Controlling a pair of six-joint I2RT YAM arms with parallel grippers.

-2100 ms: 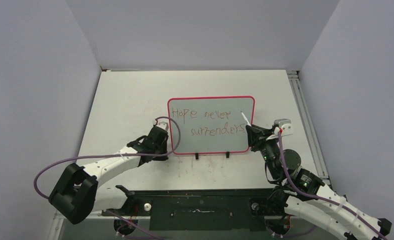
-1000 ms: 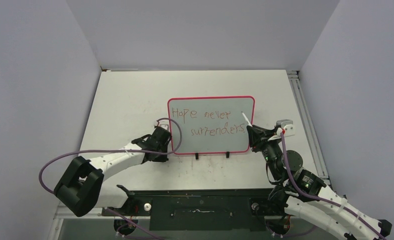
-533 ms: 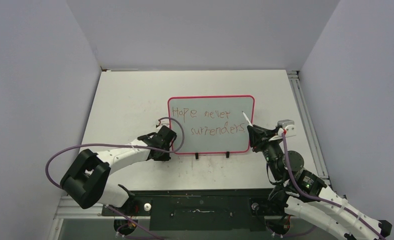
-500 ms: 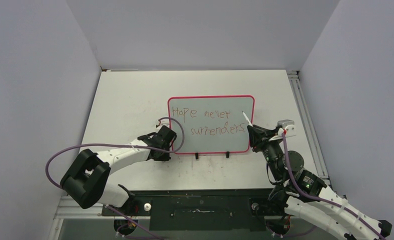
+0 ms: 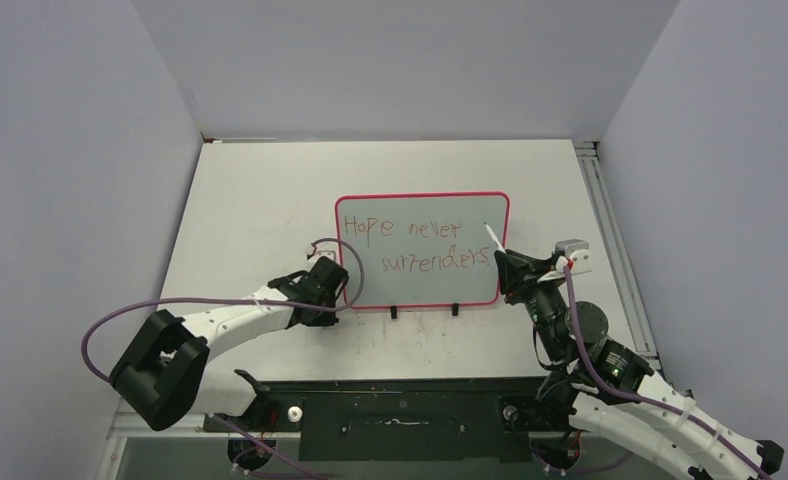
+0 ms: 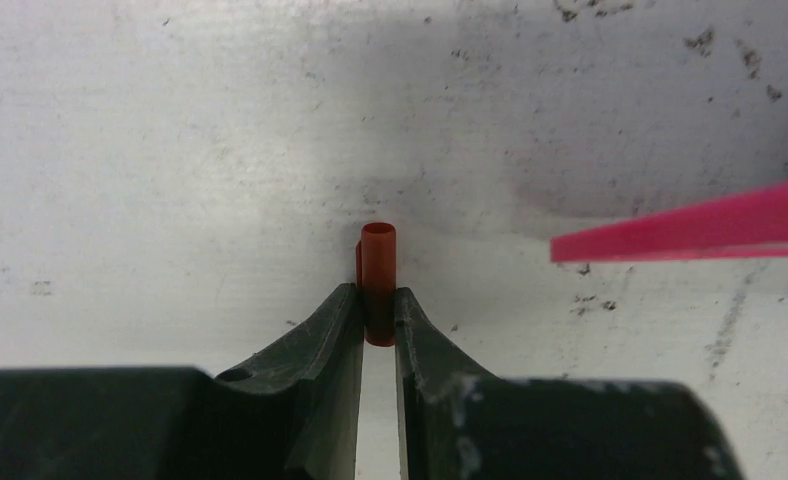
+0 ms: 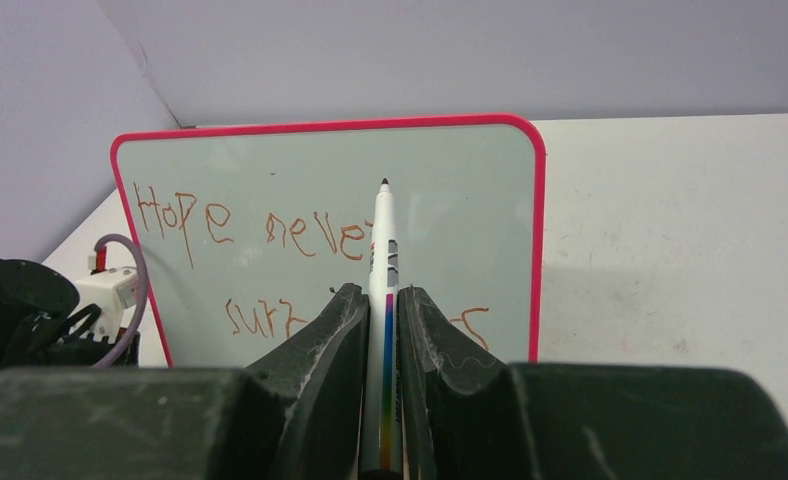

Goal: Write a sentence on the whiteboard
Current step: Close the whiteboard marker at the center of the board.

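Note:
The whiteboard (image 5: 420,288) stands on the table with its pink-red frame. The sentence (image 5: 400,229) reads "Hope never" over "surrenders" in reddish-brown letters. My right gripper (image 5: 505,264) is at the board's right edge, shut on a white marker (image 5: 490,239). In the right wrist view the marker (image 7: 381,240) points its dark tip at the board (image 7: 460,190), above "never" (image 7: 315,236); touching or apart, I cannot tell. My left gripper (image 5: 328,287) is by the board's lower left corner, shut on a small red-brown marker cap (image 6: 377,268). The board's pink frame (image 6: 690,228) shows at the right of the left wrist view.
The board's two black feet (image 5: 394,312) (image 5: 456,309) rest on the stained white table (image 5: 260,200). A metal rail (image 5: 610,240) runs along the table's right edge. Grey walls close the back and both sides. A purple cable (image 5: 348,262) loops over the board's left edge.
My left arm has shifted: its elbow swung out to the left and the gripper slid slightly towards me beside the board's left edge. The right gripper and marker have barely moved.

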